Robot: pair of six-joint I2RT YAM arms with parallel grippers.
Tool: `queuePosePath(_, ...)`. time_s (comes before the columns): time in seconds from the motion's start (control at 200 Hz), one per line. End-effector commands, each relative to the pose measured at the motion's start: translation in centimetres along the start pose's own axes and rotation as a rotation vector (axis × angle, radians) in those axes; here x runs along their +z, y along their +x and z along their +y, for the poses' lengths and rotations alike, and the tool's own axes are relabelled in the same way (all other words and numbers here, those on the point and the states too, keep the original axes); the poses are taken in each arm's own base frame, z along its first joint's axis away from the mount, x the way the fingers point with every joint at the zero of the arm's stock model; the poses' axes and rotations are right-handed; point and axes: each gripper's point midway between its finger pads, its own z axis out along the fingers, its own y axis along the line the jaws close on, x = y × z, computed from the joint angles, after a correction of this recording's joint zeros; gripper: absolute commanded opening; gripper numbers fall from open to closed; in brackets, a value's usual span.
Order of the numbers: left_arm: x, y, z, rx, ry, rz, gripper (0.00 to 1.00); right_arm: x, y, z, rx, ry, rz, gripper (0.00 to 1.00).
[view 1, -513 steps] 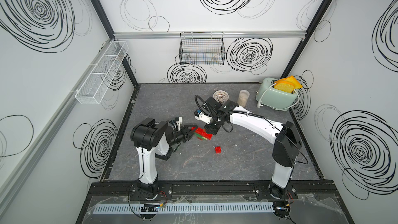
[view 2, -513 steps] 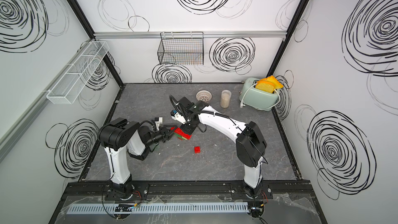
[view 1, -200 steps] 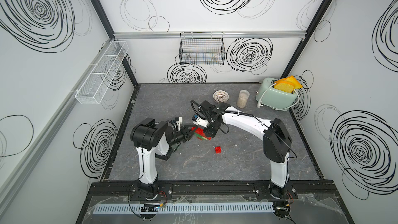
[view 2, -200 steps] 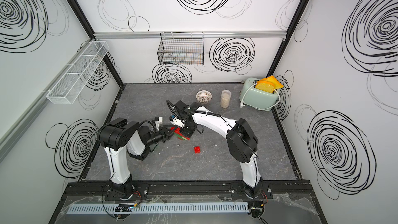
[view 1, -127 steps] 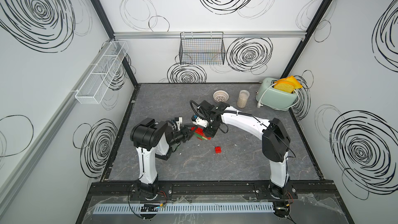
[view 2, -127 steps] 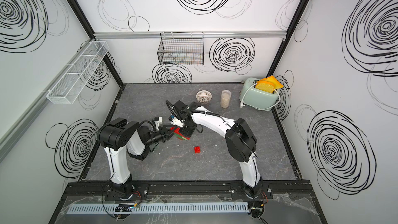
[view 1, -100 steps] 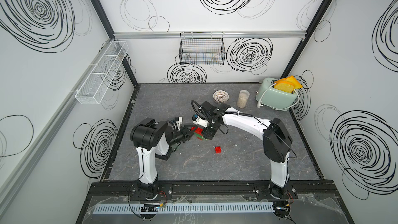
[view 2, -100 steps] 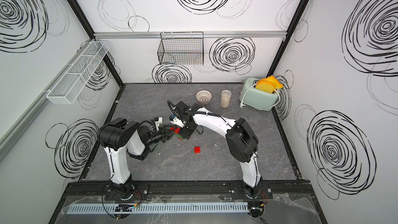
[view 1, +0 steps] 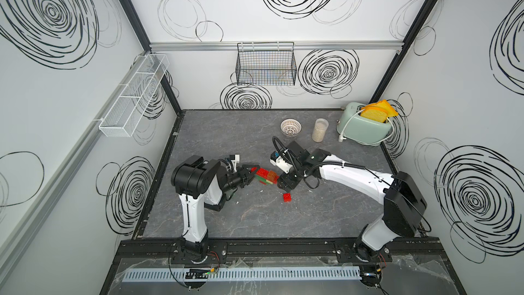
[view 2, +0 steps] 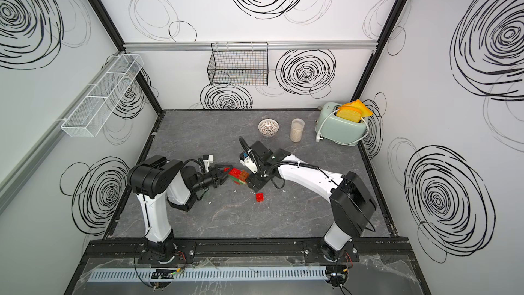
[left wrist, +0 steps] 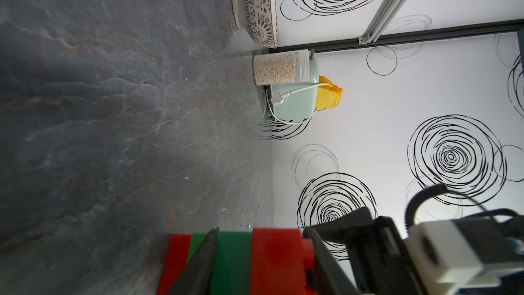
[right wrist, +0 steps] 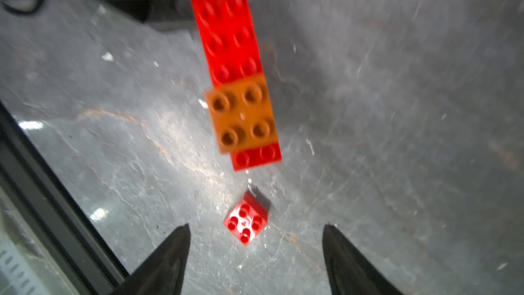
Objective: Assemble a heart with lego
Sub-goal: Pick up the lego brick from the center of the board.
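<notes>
Nearest me, a loose red brick (view 1: 287,197) lies flat on the counter (view 1: 255,222), studs up and turned askew. Just behind it hang the right fingers (view 1: 285,183), spread wide and holding nothing. The right wrist view shows the brick lying between the two tips, untouched.

A little further in, toward the left arm, is the heart (view 1: 266,177), only part built. It is a stack of red and green with an orange brick (view 1: 272,176) pressed onto the top layer. The left fingers (view 1: 249,172) are closed on its left end, pinching the red and green layers. I cannot tell whether the stack rests on the counter or is held just clear of it.

Well beyond, by the back wall, stand a patterned bowl (view 1: 290,127), a jar (view 1: 319,134) of grains and a mint toaster (view 1: 364,131), none of them involved.

To my eye the step in hand is fetching the next piece. The right fingers need to turn to square with the skewed brick, drop around it and close. The brick then has to be carried to bare studs on the heart and pressed home while the left side braces the stack.
</notes>
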Motion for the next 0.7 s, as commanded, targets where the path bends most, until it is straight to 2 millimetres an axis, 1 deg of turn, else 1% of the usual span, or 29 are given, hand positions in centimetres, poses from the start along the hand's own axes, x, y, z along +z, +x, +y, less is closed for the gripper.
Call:
queuePosePath(0.0, -0.9, -1.1, -3.2, 0.128, 0.119, -0.069, 0.21, -0.2, 0.2, 0.2, 0.123, 0.048, -0.071, 0.77)
queuePosePath(0.135, -0.8, -1.2, -3.2, 0.127, 0.119, -0.070, 0.21, 1.9, 2.4, 1.6, 0.179, 0.028, -0.056, 0.76)
queuePosePath(0.21, -0.9, -1.2, -3.1, 0.126, 0.117, -0.070, 0.21, 2.9, 2.9, 2.5, 0.178, 0.024, -0.046, 0.76)
queuePosePath(0.29, -0.8, -1.1, -3.2, 0.125, 0.118, -0.066, 0.21, 3.8, 3.0, 3.0, 0.172, 0.036, -0.036, 0.74)
queuePosePath(0.395, -0.9, -1.0, -3.3, 0.127, 0.119, -0.068, 0.21, 4.6, 3.0, 2.8, 0.167, 0.069, -0.036, 0.70)
queuePosePath(0.495, -0.9, -1.0, -3.2, 0.126, 0.118, -0.066, 0.21, 5.1, 2.9, 2.3, 0.165, 0.103, -0.032, 0.64)
queuePosePath(0.545, -0.9, -0.9, -3.2, 0.126, 0.117, -0.064, 0.21, 5.2, 3.0, 2.0, 0.166, 0.119, -0.025, 0.63)
queuePosePath(0.615, -0.9, -0.9, -3.0, 0.123, 0.114, -0.064, 0.21, 5.3, 2.9, 1.9, 0.165, 0.130, -0.026, 0.63)
queuePosePath(0.695, -0.8, -1.0, -2.9, 0.121, 0.113, -0.063, 0.21, 4.6, 2.4, 1.9, 0.165, 0.137, -0.057, 0.61)
